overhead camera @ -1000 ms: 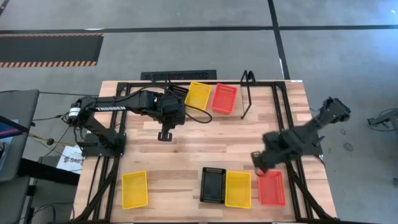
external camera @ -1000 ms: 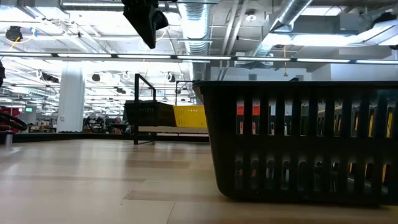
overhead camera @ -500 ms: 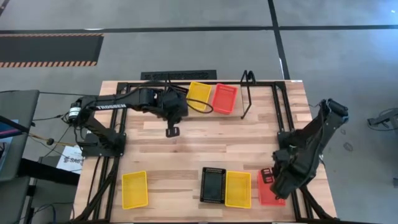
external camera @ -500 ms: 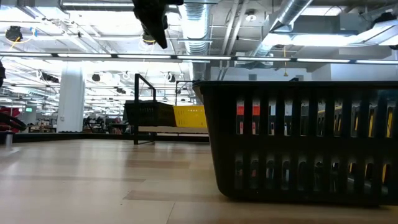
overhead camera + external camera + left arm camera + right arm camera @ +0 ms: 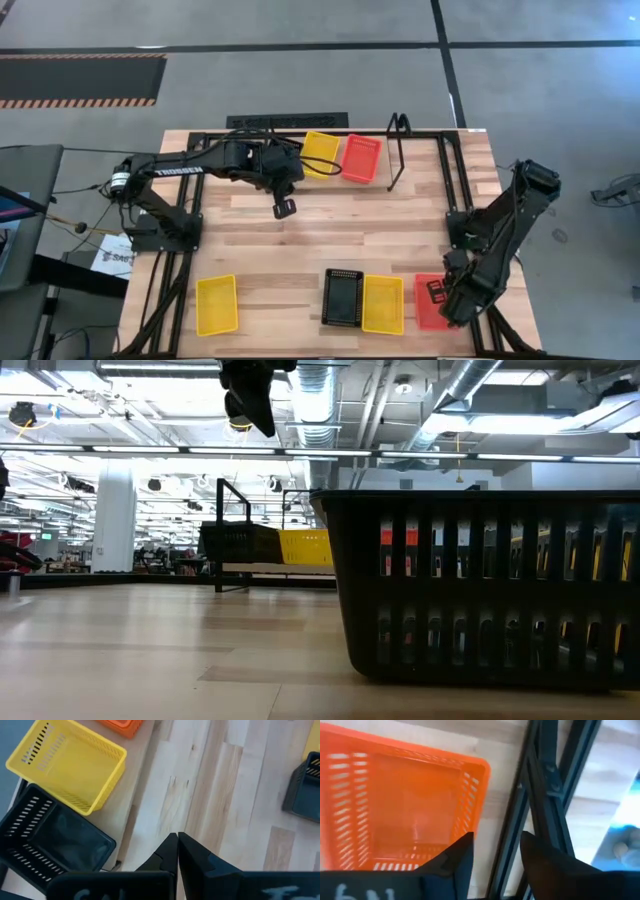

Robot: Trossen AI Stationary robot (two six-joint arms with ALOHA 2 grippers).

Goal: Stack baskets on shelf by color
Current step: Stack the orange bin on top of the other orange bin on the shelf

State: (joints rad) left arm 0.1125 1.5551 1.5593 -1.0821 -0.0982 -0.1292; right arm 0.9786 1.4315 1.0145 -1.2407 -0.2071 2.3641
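Task partly done, by the look of it. On shelf [image 5: 398,150] at far edge: yellow basket [image 5: 319,153] beside red-orange basket [image 5: 360,158], with black basket [image 5: 47,841] next to the yellow, largely hidden under left arm from above. Whether any shelf basket sits on another of its colour: cannot tell from these views. Still loose along near edge: lone yellow basket [image 5: 217,305] near left corner; then black basket at front [image 5: 342,297] touching second yellow basket [image 5: 383,304]; red-orange basket at front [image 5: 432,301] just beside that. Four left to move, as judged from the layout. All baskets in view empty; mesh floors bare in both wrist views. Left gripper [image 5: 284,208] pressed together, holding nothing, above bare table near the shelf baskets. Right gripper [image 5: 495,851] spread, over the right-hand rim of red-orange basket at front, nothing gripped yet. Probable step in hand: pickup of that basket for the red-orange stack.
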